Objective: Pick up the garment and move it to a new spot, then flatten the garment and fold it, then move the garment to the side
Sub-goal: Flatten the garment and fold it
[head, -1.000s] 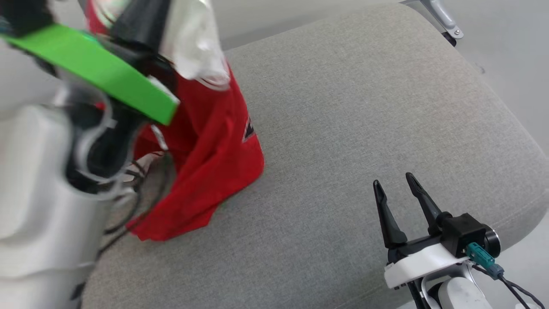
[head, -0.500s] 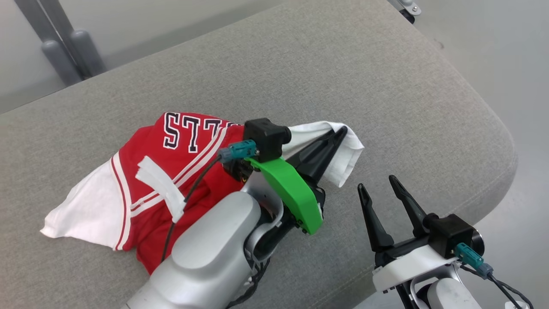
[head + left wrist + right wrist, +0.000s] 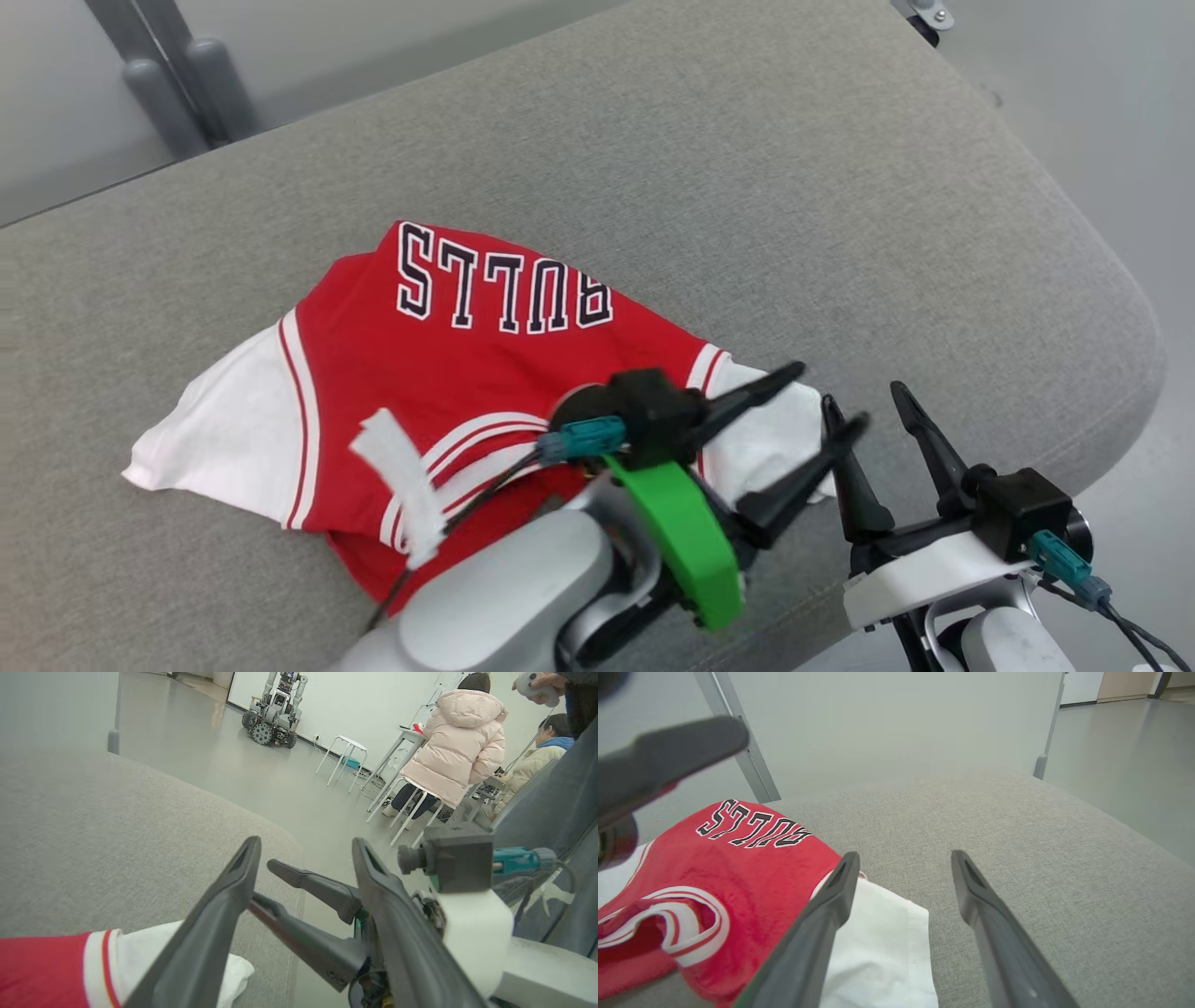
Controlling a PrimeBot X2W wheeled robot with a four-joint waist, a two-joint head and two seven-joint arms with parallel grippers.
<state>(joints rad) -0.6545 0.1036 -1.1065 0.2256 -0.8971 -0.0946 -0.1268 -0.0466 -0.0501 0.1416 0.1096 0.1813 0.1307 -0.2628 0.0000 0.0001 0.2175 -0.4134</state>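
lying rumpled, red-and-white garment (image 3: 448,373) reads "bulls".

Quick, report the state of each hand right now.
Left hand: open, not holding the jersey.
Right hand: open, empty.

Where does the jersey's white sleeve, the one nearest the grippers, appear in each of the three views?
Head view: the white sleeve lies right of centre, between the left gripper's spread fingers.
Left wrist view: bottom left, beside that gripper's left-hand finger.
Right wrist view: bottom centre, partly behind the right gripper's left-hand finger.
Shared landmark: the grey cushion under the sleeve.
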